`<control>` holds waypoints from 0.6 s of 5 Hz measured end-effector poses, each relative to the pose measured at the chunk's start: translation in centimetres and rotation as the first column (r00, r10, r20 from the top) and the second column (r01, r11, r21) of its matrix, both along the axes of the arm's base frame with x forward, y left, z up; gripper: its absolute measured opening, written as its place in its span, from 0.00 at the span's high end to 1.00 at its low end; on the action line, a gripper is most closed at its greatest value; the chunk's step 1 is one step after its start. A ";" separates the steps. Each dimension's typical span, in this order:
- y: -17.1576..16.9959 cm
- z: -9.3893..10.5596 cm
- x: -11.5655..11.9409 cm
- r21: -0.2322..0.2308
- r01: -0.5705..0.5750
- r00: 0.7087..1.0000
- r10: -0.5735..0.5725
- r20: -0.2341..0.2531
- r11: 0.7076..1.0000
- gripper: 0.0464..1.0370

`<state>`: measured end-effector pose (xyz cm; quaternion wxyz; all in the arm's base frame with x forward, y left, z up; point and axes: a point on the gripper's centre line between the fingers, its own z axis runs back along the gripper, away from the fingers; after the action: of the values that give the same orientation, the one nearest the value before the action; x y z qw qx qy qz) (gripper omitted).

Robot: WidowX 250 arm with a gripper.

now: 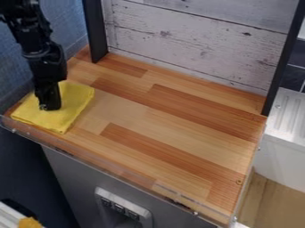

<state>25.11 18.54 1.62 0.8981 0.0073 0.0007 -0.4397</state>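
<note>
wooden counter (179,111); gripper (49,106) at yellow cloth (74,100), likely contact step; spread or pinching, can't tell; next move needs light pressure.

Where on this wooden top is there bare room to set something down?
The wooden top is bare from the yellow cloth across to the white ribbed ledge, and from the pale plank panel to the clear front strip. It is crowded by the blue wall, where the gripper is at the cloth.
</note>
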 end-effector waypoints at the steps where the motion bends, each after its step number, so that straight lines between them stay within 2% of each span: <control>1: -0.8 0.0 0.5 -0.004 -0.087 0.996 0.087 0.002 0.996 0.98; 2: -2.0 0.4 1.8 -0.005 -0.216 0.976 0.216 0.006 0.976 0.98; 3: -3.1 0.3 3.7 -0.008 -0.364 0.931 0.364 0.002 0.931 0.98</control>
<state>28.79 15.47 1.93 0.9641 0.0044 -0.0011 -0.2656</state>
